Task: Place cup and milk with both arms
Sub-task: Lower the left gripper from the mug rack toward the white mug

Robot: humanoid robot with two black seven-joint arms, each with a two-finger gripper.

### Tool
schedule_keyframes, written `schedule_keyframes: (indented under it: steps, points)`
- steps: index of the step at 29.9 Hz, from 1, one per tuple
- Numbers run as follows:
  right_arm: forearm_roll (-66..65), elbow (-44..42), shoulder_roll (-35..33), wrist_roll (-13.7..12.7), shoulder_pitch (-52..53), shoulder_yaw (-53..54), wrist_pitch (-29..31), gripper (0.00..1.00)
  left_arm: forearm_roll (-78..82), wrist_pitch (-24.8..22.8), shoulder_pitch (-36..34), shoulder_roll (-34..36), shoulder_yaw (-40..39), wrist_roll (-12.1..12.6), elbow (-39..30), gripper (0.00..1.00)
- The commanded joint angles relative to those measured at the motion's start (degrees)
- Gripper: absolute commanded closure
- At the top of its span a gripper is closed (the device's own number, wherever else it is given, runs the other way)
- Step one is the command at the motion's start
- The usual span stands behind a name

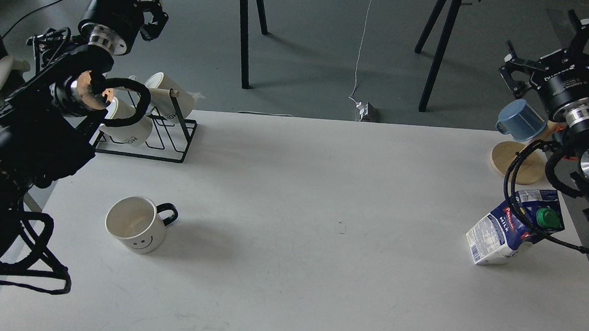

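Both grippers, left point(149, 6) and right point(558, 45), hung open and empty above the table's far corners, the smiley mug point(137, 224) below the left, the milk carton point(515, 227) upright below the right.

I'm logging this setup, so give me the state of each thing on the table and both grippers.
cup: upright, empty, handle to the right
milk carton: standing, green cap on
white lettered mugs: hung on the black wire rack
blue cup: hung on the wooden stand
left gripper: raised, open, empty
right gripper: raised, open, empty
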Motion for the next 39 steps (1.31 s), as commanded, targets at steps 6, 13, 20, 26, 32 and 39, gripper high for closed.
schedule_keyframes:
  steps: [6, 13, 20, 26, 32, 39]
  points:
    - [-0.12, -0.01, -0.1, -0.2, 0.18, -0.14, 0.0, 0.01, -0.01, -0.1, 0.04, -0.16, -0.08, 0.22, -0.04, 0.0]
    - [-0.12, 0.95, -0.97, -0.2, 0.18, -0.14, 0.0, 0.01, -0.01, -3.86, 0.04, 1.68, -0.35, -0.13, -0.31, 0.0]
    - [-0.12, 2.09, -2.47, -0.2, -0.53, -0.05, 0.0, 0.01, 0.52, -11.97, 5.03, 9.05, 0.18, 0.22, -9.85, 0.0]
    - [-0.21, 2.01, -2.3, -0.2, -0.44, 0.04, 0.0, 0.01, 13.14, -11.62, 12.16, 18.56, 2.73, 0.13, -33.67, 0.0]
    - [-0.21, 2.09, -2.47, -0.2, -0.18, 0.04, 0.0, 0.01, 30.56, -10.48, 15.68, 26.11, 5.54, 0.04, -43.18, 0.0]
    - [-0.21, 2.27, -4.76, -0.11, -0.44, -0.05, 0.0, 0.01, 42.08, -10.56, 23.32, 35.52, 5.45, -3.03, -47.15, 0.01]
